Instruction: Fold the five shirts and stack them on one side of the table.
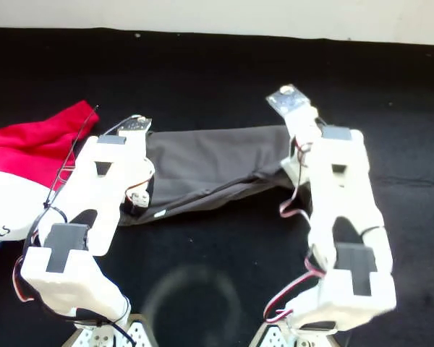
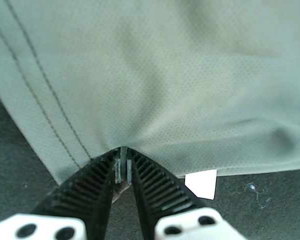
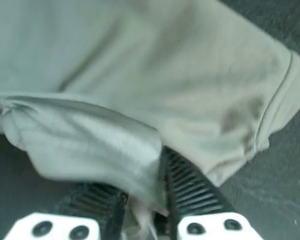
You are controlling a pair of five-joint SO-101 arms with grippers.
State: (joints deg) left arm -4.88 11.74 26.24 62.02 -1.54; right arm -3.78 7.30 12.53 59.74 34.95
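Grey shirt (image 1: 210,163) is stretched side to side across the surface (image 1: 202,72); its left end is pinched by the left claw (image 2: 123,160) and the right claw (image 3: 142,195) is opening at the other, both arms extended forward.

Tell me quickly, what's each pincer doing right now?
Left pincer: closed on the grey shirt.
Right pincer: opening at the same grey shirt.

A dark grey shirt (image 1: 210,163) is laid crosswise on the black worktop (image 1: 217,65), partly folded over and a bit wrinkled, with a white tag (image 2: 201,184) at its hem. It's pinched by the left hand (image 2: 123,167). A red shirt (image 1: 40,141) and a white shirt (image 1: 7,202) are heaped together on the left.
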